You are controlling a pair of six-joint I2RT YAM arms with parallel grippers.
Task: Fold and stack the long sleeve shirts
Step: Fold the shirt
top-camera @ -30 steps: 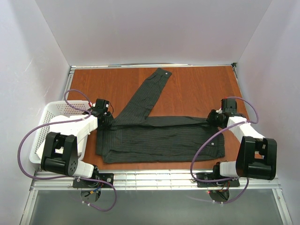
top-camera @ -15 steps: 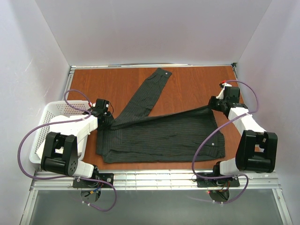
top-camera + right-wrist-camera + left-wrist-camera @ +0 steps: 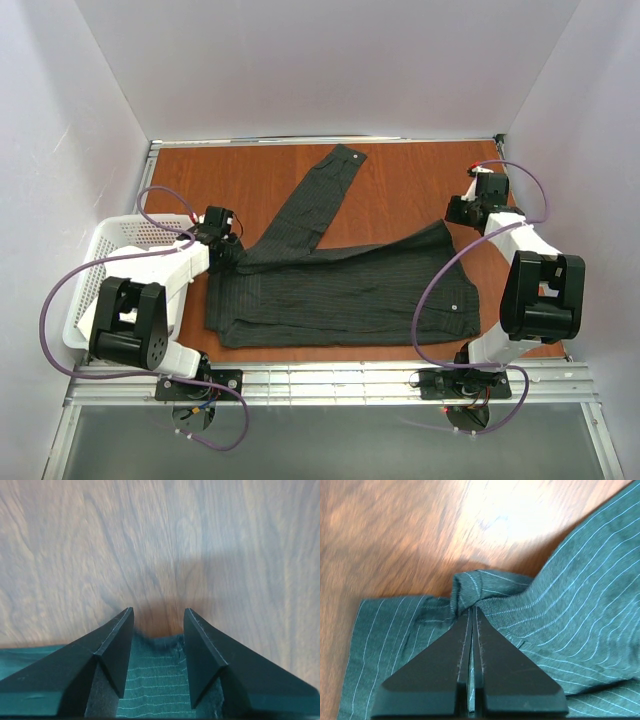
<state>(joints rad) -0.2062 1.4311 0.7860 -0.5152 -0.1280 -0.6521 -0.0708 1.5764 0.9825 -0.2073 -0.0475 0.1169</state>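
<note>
1. Folding is barely begun: the shirt (image 3: 340, 290) is spread across the middle of the table (image 3: 400, 180), one sleeve (image 3: 315, 200) is angled toward the far side, and nothing is stacked.
2. A fold at its left edge is pinched by the left gripper (image 3: 472, 611).
3. The right edge, clamped a second ago, is now released; the right gripper (image 3: 159, 615) is spread and shifted farther away.

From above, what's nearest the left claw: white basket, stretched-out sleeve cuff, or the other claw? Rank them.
From the left gripper:
1. White basket, beside it on the left.
2. Sleeve cuff, toward the back, centre.
3. Right gripper, across on the right.
</note>
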